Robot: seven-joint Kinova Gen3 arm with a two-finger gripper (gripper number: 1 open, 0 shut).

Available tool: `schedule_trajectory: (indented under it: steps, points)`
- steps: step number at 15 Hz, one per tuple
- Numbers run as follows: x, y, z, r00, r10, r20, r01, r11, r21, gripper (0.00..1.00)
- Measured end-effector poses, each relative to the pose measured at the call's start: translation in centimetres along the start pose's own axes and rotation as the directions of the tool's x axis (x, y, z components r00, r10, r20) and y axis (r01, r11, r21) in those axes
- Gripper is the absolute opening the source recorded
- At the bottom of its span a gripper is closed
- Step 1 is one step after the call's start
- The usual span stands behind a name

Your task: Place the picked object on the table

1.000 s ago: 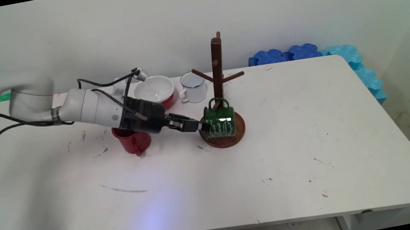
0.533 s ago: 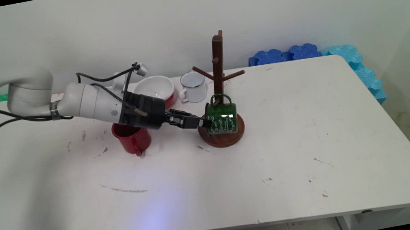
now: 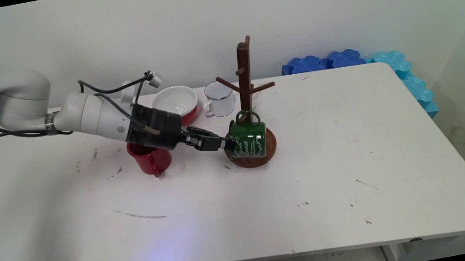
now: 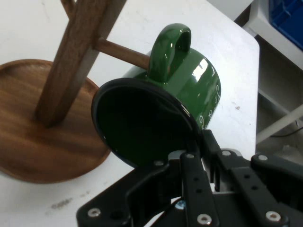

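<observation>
A: What did the gripper [image 3: 229, 144] have?

B: It was clamped on the rim of the green mug [image 3: 249, 139], just right of frame centre in the main view. In the hand view one finger sat inside the mouth and the other outside the wall, pinching the rim at lower right of the opening.

A: Where was the mug relative to the rack?

B: At the wooden mug tree [image 3: 245, 82], low down, over its round base [image 3: 253, 158]. The mug lay on its side, mouth toward the gripper at frame left, bottom toward frame right, so its long axis ran roughly along the gripper's reach. Handle [image 4: 169, 49] was on top.

A: Was the handle on a peg?

B: Hand view showed a low peg [image 4: 120, 51] running from the post [image 4: 78, 56] to the handle loop. Looked threaded through or at least touching; couldn't tell which for sure.

A: Was the mug resting on the base?

B: Couldn't tell, the mug hid the gap.

A: Anything else nearby?

B: A red mug [image 3: 151, 160] under the wrist, left of the gripper. A white-and-red bowl [image 3: 176, 103] and a white enamel mug [image 3: 219, 99] behind, toward the upper middle. All on the white table [image 3: 359, 166]. Blue foam pieces [image 3: 324, 61] at the far right edge.
</observation>
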Motion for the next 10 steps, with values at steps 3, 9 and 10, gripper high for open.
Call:
schedule_trajectory:
  steps: [3,9,10]
  points:
    - [-0.1,0.4,-0.5,1.0,0.009,0.012,-0.009,1.0,-0.004,0.0]
    - [-0.6,1.4,-2.1,0.998,0.038,0.044,-0.037,0.999,-0.014,0.0]
    - [-0.7,1.5,-2.3,0.998,0.044,0.049,-0.043,0.999,-0.015,0.0]
